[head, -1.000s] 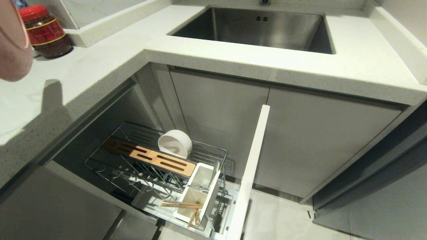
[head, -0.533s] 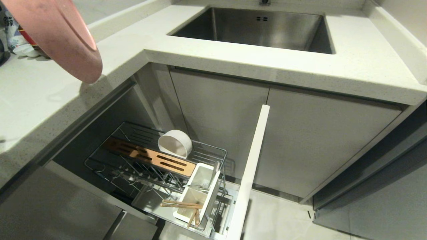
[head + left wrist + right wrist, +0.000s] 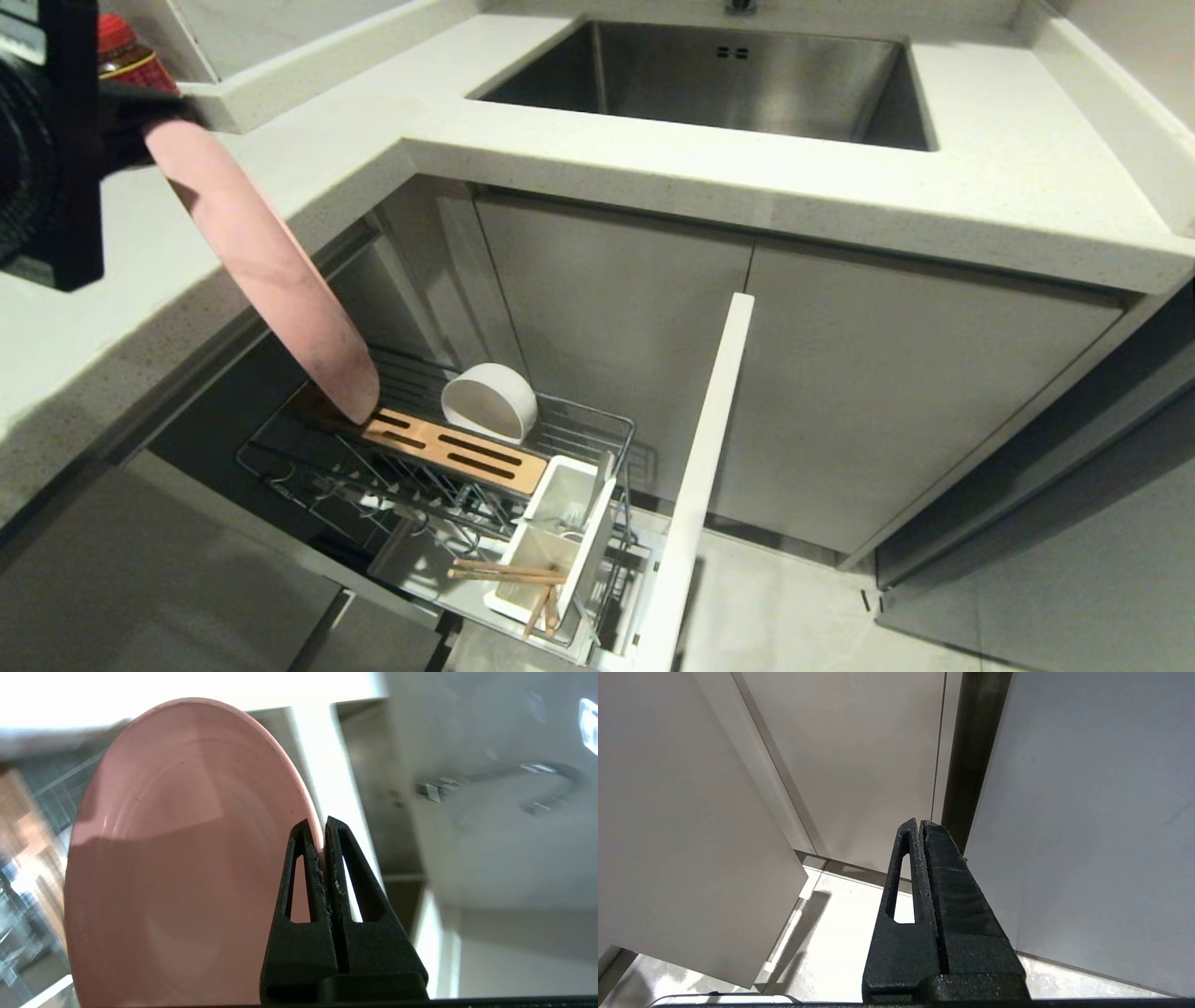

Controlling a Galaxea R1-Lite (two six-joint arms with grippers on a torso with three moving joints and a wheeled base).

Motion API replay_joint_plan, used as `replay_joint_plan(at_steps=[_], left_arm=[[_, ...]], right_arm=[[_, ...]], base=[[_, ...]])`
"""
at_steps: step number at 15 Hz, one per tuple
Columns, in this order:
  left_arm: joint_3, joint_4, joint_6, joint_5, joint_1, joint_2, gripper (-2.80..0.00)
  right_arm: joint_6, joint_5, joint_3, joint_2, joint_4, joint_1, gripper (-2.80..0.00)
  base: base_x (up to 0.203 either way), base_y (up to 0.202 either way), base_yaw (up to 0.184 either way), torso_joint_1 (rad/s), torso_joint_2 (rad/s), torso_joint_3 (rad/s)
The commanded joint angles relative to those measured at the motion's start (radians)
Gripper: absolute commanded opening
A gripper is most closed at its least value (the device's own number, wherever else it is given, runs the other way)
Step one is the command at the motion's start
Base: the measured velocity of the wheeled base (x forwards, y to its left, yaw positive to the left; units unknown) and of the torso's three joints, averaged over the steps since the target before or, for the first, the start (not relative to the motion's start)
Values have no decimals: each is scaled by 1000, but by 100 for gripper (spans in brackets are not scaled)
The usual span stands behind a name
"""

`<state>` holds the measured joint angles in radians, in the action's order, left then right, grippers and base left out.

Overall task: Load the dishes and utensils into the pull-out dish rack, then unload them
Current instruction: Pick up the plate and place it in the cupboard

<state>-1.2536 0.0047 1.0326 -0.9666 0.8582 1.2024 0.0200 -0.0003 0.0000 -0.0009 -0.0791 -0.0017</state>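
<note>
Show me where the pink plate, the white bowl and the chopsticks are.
pink plate (image 3: 271, 271), head view, middle of its tilted face.
white bowl (image 3: 490, 401), head view, its inner wall, in the wire rack.
chopsticks (image 3: 509, 571), head view, mid-shaft across the front cup.

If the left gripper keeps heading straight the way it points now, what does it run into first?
Probably the wooden strip on the dish rack. The left gripper is shut on the pink plate, whose lower edge appears just over that strip, beside the white bowl. Depth is unclear.
</note>
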Motion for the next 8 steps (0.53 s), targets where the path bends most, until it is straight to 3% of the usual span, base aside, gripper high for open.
replay_joint_plan(at_steps=[1, 8], left_arm=[[71, 4, 120, -42, 23, 10, -280], [207, 7, 357, -51, 47, 54, -280]], right_arm=[[0, 0, 26, 1, -1, 0, -280], [0, 0, 26, 1, -1, 0, -280]], base=[[0, 0, 0, 0, 0, 0], [0, 0, 0, 0, 0, 0]])
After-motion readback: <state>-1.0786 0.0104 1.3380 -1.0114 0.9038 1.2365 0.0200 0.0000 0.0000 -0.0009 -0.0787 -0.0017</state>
